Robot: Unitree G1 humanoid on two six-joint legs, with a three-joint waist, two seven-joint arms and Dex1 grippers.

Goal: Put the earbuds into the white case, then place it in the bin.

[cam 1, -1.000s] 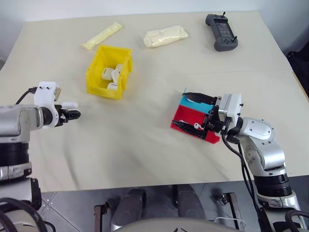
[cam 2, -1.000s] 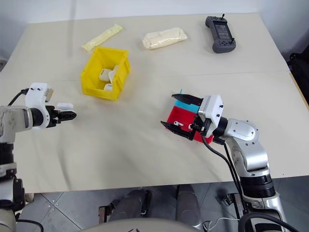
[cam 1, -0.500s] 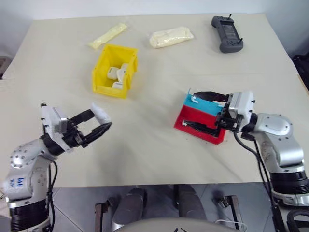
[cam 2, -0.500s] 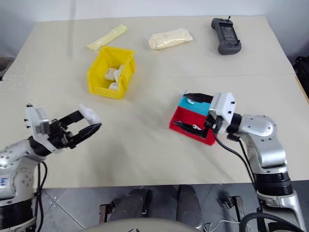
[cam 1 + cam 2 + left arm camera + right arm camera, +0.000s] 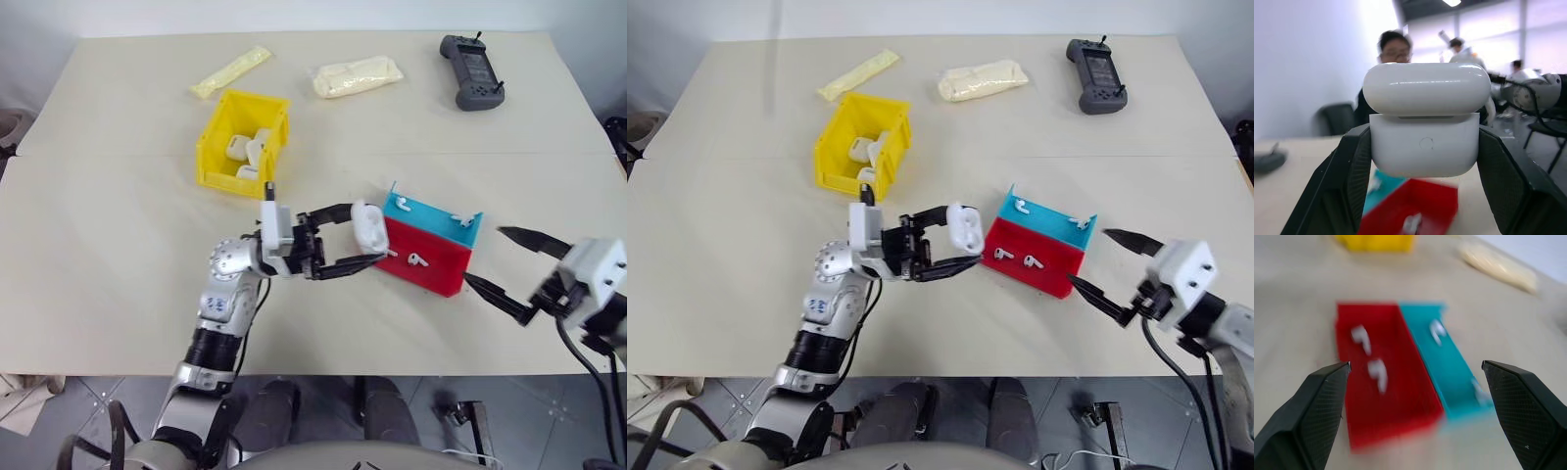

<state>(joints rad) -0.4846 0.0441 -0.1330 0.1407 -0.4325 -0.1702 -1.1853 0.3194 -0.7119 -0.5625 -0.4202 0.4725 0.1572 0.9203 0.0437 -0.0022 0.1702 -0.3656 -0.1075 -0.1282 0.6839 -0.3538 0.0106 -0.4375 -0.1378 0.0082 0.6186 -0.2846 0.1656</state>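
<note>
The white case (image 5: 1426, 120) is clamped, lid open, between the fingers of the left gripper (image 5: 358, 241), held above the table just beside the red and blue tray (image 5: 460, 230). The earbuds (image 5: 1012, 258) are seen lying loose in that tray, so loading is judged not yet done, nor the drop into the yellow bin (image 5: 215, 168). The right gripper (image 5: 502, 262) is spread wide and empty. No writing can be read

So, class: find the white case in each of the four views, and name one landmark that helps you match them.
Left eye view: white case, centre, between the left gripper's fingers, just left of the red and blue tray.
Right eye view: centre, again left of the tray.
Left wrist view: centre, above the tray.
Right wrist view: not in it.
Shared landmark: the tray.
</note>
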